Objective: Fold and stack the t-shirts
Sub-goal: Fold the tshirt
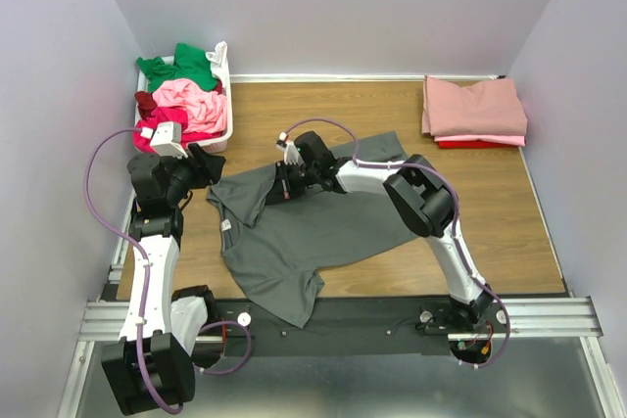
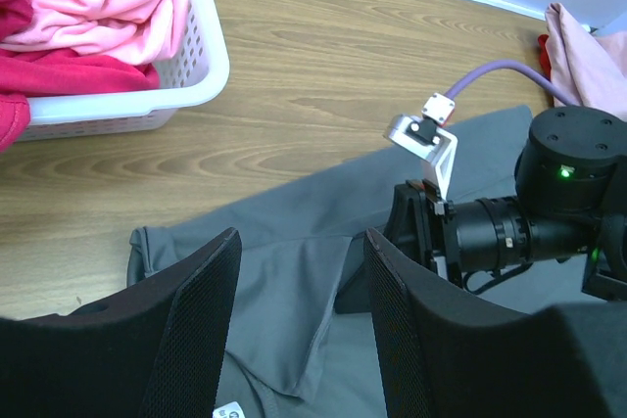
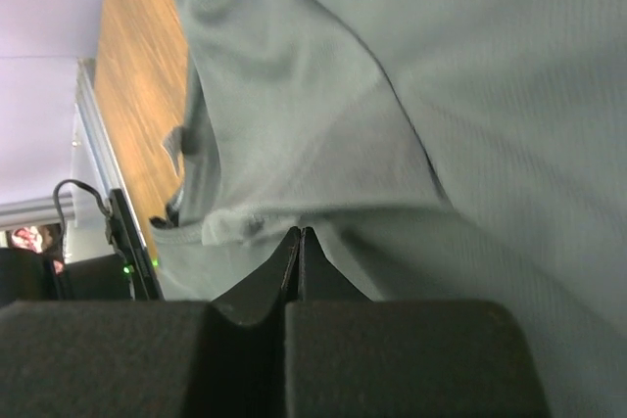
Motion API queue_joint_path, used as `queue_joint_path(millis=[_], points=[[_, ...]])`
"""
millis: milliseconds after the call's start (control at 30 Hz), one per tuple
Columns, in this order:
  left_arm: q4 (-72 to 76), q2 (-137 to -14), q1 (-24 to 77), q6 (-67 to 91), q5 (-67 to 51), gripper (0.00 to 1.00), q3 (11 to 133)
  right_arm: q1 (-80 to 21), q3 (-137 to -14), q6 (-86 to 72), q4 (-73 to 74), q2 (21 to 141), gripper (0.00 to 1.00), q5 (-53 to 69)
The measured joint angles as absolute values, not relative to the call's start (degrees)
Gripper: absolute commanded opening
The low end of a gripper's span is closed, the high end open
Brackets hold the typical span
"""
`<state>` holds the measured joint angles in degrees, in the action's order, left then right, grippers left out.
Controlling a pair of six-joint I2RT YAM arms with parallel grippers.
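A dark grey t-shirt (image 1: 313, 232) lies spread and wrinkled across the middle of the wooden table. My right gripper (image 1: 275, 186) is at the shirt's upper left part. In the right wrist view its jaws (image 3: 300, 232) are shut and empty, at the edge of a raised fold of the grey cloth (image 3: 441, 95). My left gripper (image 1: 208, 169) hovers over the shirt's left sleeve. In the left wrist view it (image 2: 302, 242) is open and empty above the grey cloth (image 2: 294, 340), with the right arm (image 2: 509, 227) just beyond it.
A white basket (image 1: 223, 95) at the back left holds green (image 1: 181, 66), light pink (image 1: 191, 100) and magenta shirts. A folded dusty rose shirt (image 1: 475, 105) lies on a red one (image 1: 480, 143) at the back right. Purple cables loop near both arms.
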<state>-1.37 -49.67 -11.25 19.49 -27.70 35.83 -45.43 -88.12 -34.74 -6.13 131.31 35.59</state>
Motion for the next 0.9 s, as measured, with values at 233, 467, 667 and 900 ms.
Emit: queue_joint_path(millis=[233, 467, 667, 900], points=[[-1.3, -49.7, -11.2, 19.5, -28.1, 0.61, 35.7, -45.4, -82.3, -33.3, -5.0, 124.6, 0.02, 34.0], [0.0, -52.9, -7.7, 19.6, -29.2, 0.59, 35.2, -45.4, -81.9, -32.0, -4.8, 123.1, 0.20, 33.6], [-4.1, -63.8, 4.5, 19.4, -24.6, 0.51, 37.1, -41.0, -81.6, -25.1, -4.4, 122.3, 0.38, 40.7], [-11.0, -74.8, 14.8, 19.9, -12.2, 0.46, 41.7, -25.6, -77.8, -16.5, -2.9, 111.0, 0.45, 45.5]])
